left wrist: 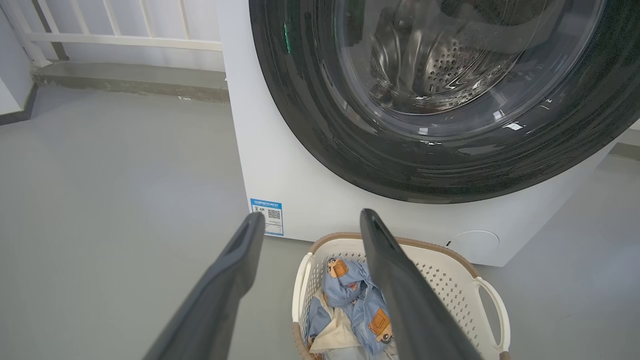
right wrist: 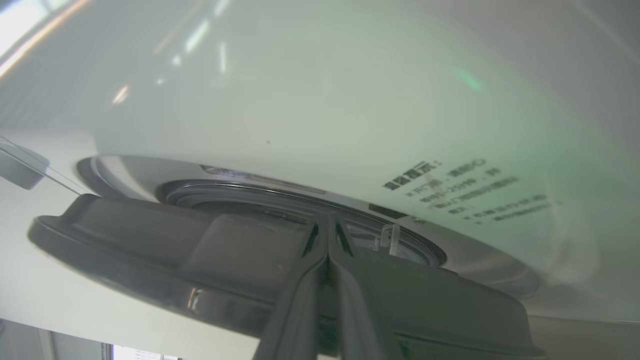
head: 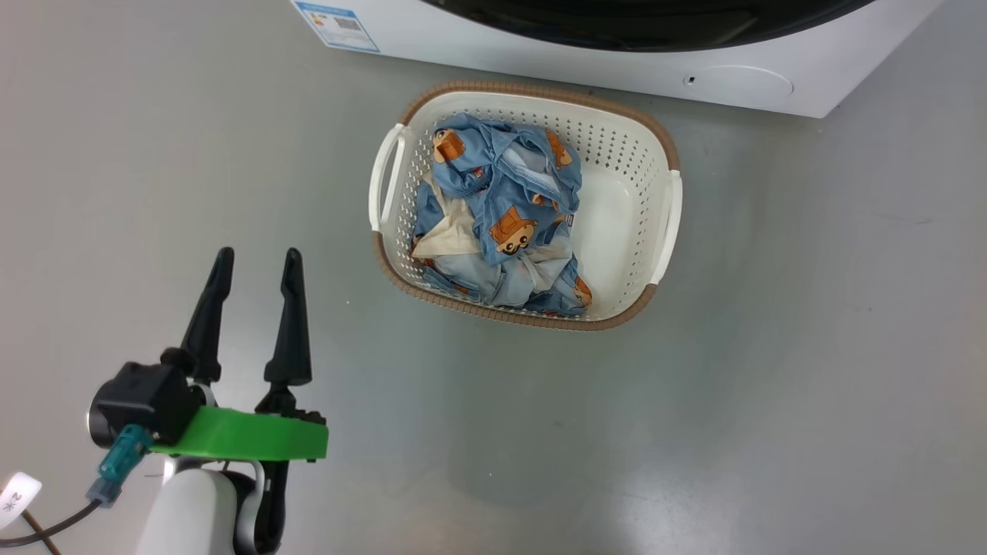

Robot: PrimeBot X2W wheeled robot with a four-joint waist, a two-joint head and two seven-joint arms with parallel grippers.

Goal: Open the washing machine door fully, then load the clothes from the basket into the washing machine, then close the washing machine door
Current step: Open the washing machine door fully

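The cream basket sits on the grey floor in front of the white washing machine, holding blue bear-print and cream clothes. My left gripper hovers open and empty to the left of the basket and nearer to me. In the left wrist view it points at the machine, with the basket and clothes below. The glossy black washing machine door shows the steel drum through its glass. My right gripper is shut, its tips at the gap between the slightly ajar door and the machine front.
A blue energy sticker and a round service flap mark the machine's lower front. A white railing stands beyond the floor to the machine's left. The grey gasket shows behind the door edge.
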